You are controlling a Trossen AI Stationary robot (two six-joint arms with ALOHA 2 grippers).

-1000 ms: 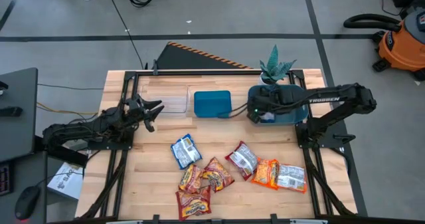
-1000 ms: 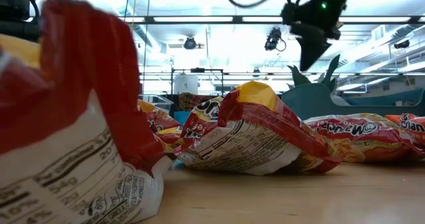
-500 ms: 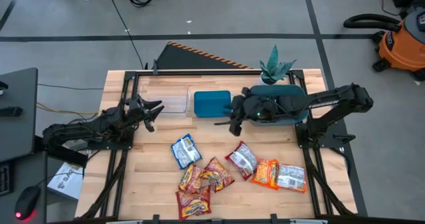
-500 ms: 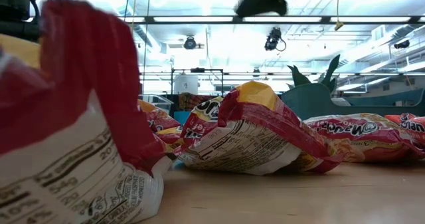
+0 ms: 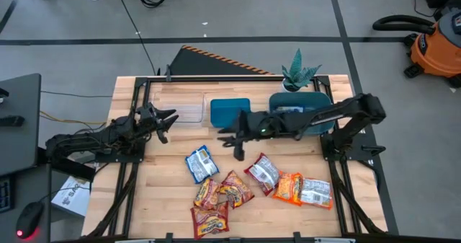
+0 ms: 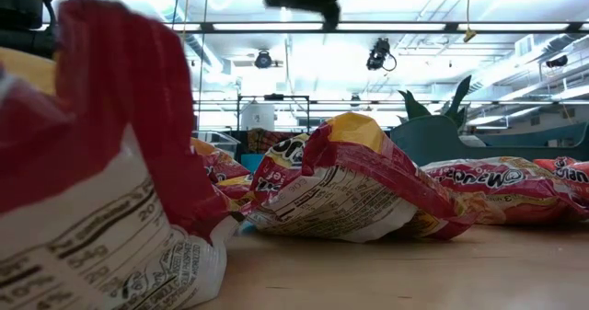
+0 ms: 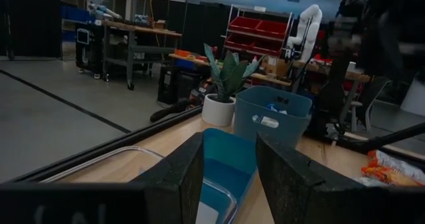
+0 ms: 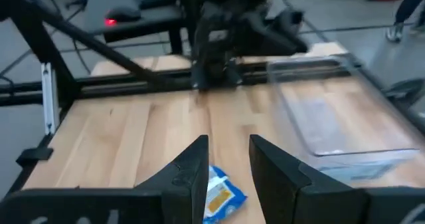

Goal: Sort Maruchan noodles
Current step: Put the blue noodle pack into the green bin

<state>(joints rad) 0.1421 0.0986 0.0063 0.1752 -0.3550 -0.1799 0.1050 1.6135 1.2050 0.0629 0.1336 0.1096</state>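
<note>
Three containers stand in a row along the far side of the wooden table [image 5: 166, 200]. At the left is a clear bin [image 5: 178, 107], through which only the table shows. In the middle is a small teal bin [image 5: 229, 112]; its inside shows bare blue in the left wrist view. At the right is a larger teal bin [image 5: 301, 107] with at least one light-coloured packet lying inside, just beside a potted plant [image 5: 298, 73] at the far edge. The Maruchan noodles [image 5: 230, 189] that remain loose lie scattered on the near half of the table: a blue-and-white packet [image 5: 201, 163] to the left, a cluster of red-and-yellow ones near the front edge, and more red, orange and white ones toward the right. The right gripper [image 5: 235, 145] hangs above the table between the middle bin and the blue-and-white packet, its fingers parted with nothing between them. The left gripper [image 5: 168, 118] waits at the left near the clear bin, fingers likewise apart and empty.
</note>
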